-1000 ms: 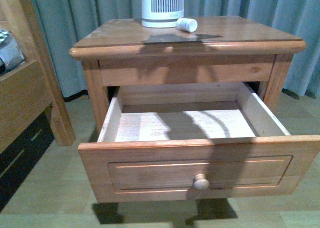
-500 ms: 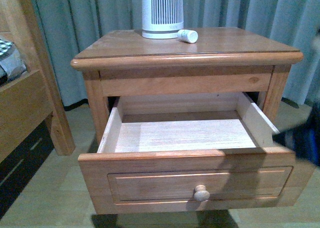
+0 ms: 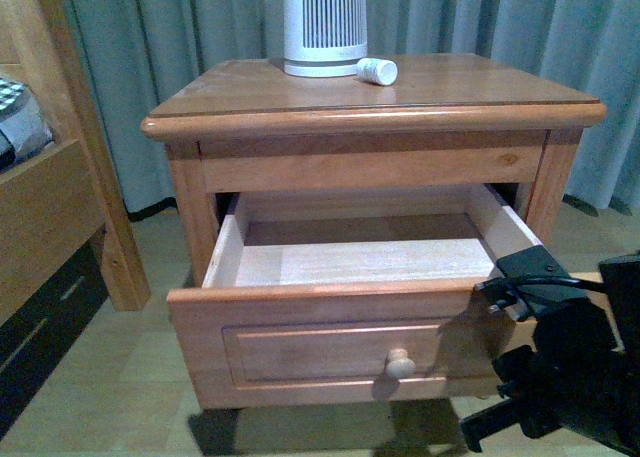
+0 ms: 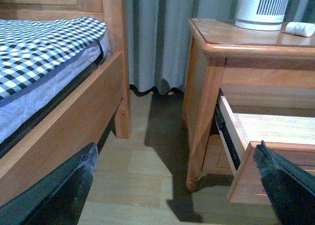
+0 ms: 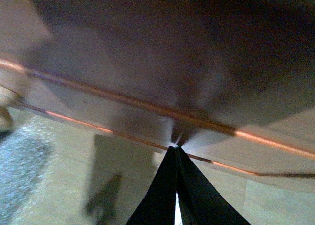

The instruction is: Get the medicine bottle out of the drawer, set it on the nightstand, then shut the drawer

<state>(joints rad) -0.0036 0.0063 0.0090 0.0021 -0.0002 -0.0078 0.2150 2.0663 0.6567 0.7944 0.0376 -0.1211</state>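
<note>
The nightstand (image 3: 250, 87) stands before a grey-blue curtain (image 3: 170, 37), its top carrying a white slatted appliance (image 3: 324, 25) and, just beside its base, the medicine bottle (image 3: 377, 71) lying on its side. The drawer (image 3: 330, 347) below is pulled out, its pale floor bare (the round knob (image 3: 399, 363) faces the camera). A black arm (image 3: 560, 367) with a cable overlaps the drawer's right front corner; its gripper is visible there. A wooden bed frame (image 3: 60, 187) stands left.
</note>
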